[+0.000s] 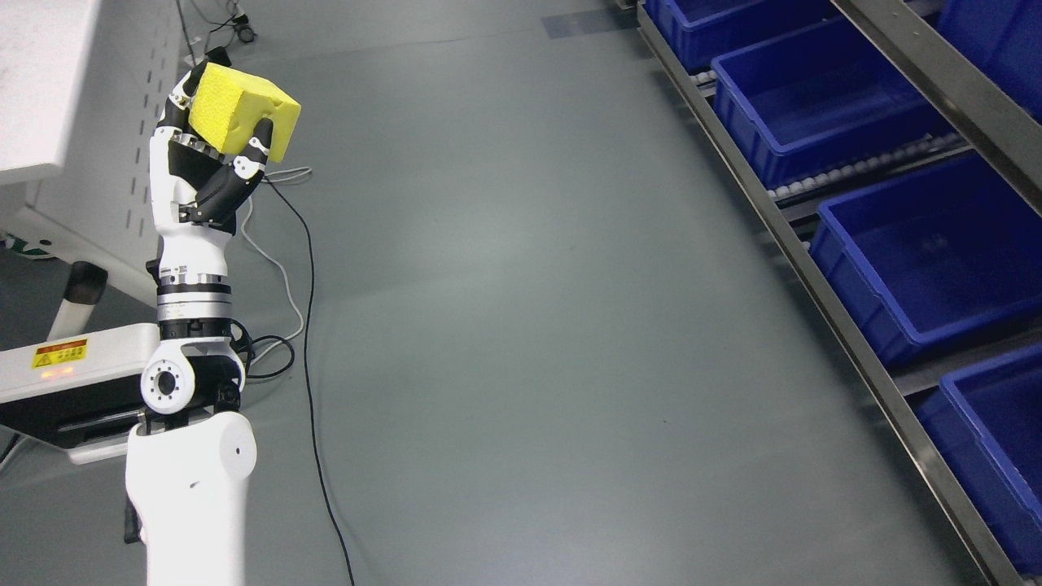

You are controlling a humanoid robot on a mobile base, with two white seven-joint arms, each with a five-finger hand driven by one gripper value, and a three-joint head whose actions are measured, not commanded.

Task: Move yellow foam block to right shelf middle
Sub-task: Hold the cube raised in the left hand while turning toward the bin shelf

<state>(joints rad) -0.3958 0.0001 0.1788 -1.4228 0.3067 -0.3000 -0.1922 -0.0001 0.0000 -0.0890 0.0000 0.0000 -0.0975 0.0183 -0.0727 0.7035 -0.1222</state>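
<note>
I see the grey floor [529,325] filling most of my view, bare across the middle. Along the right side runs the shelf [822,277], a metal rack slanting from the far middle to the near right corner, and it carries a row of blue bins [920,268] set one after another on rollers. On the far left stands a white table [49,73] with a perforated side panel, and near it, lower down, a white machine base [73,366] with a yellow warning sticker.

My left arm [191,456] comes up from the near left edge, white at the forearm with a metal ring at the wrist. At its top my left hand [207,175] has its black and white fingers [260,142] curled around the yellow block [240,118], thumb on one side and the others wrapped behind it, so the block sits held up at the far left, well apart from the shelf and its bins.

A black cable [313,366] trails over the floor just right of the arm, beside a thinner white cable [281,277]
</note>
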